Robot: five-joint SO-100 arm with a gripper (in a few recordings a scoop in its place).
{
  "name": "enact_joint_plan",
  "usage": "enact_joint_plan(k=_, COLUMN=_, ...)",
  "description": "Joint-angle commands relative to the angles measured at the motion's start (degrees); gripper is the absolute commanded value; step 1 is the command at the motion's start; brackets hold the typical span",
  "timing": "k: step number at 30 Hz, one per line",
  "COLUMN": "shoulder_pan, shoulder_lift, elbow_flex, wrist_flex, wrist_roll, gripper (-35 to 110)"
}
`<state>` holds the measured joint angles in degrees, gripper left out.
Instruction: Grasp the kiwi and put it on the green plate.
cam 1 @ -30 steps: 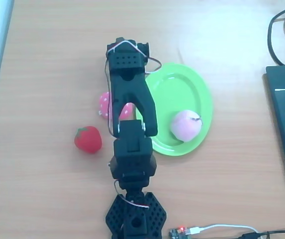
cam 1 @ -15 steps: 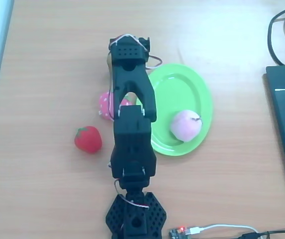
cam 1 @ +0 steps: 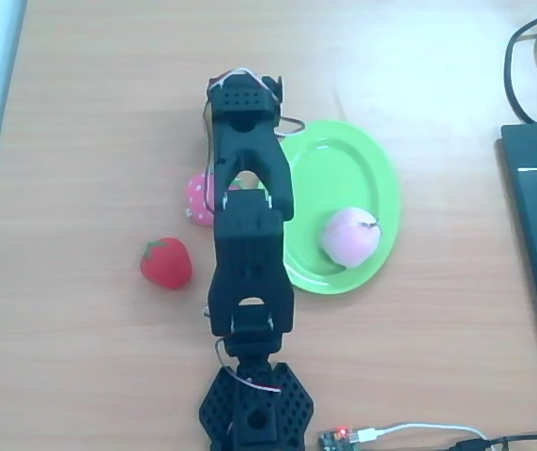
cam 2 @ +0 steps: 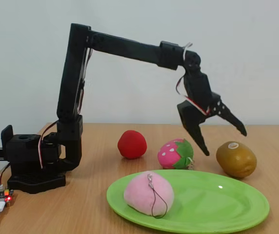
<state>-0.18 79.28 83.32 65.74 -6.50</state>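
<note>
Overhead view: black arm (cam 1: 248,254) reached up the picture from its base at the bottom edge, wrist end sitting just past the top-left rim of the green plate (cam 1: 378,183). Claw itself was hidden under the arm here, so couldn't tell its state from this view. Pink peach (cam 1: 350,235) lay on the right part of the plate. A pink strawberry (cam 1: 196,196) with white dots peeked out left of the arm, and a red strawberry (cam 1: 166,262) sat on the desk (cam 1: 90,122) further left and lower. Kiwi was not seen here. Fixed view: claw (cam 2: 225,141) hung above the desk with fingers spread wide, gripping nothing. Kiwi (cam 2: 236,159) rested on the desk behind the plate's right end, below the claw's far finger, clear of both fingers. Pink strawberry sat just left of the kiwi, under the claw's near finger (cam 2: 196,130); red strawberry further left. Peach was on the plate's left half, a thin cord looped over it.
</note>
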Motion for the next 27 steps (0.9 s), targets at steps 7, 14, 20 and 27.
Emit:
enact_joint_plan(k=7, shoulder_pan=-0.2, shoulder_lift=-4.2, elbow_flex=-7.9, wrist_flex=1.5, wrist_roll=-0.4, gripper=48)
enact_joint_plan(k=14, shoulder_pan=-0.4, shoulder_lift=-7.0, elbow_flex=-11.4, wrist_flex=1.5, wrist_roll=-0.4, gripper=48)
enact_joint_plan(k=20, shoulder_pan=-0.2, shoulder_lift=-9.8, elbow_flex=-13.8, wrist_flex=1.5, wrist_roll=-0.4, gripper=48)
enact_joint_plan(k=27, shoulder_pan=0.2, shoulder_lift=-13.3, elbow_flex=-15.7, wrist_flex=1.5, wrist_roll=-0.4, gripper=48)
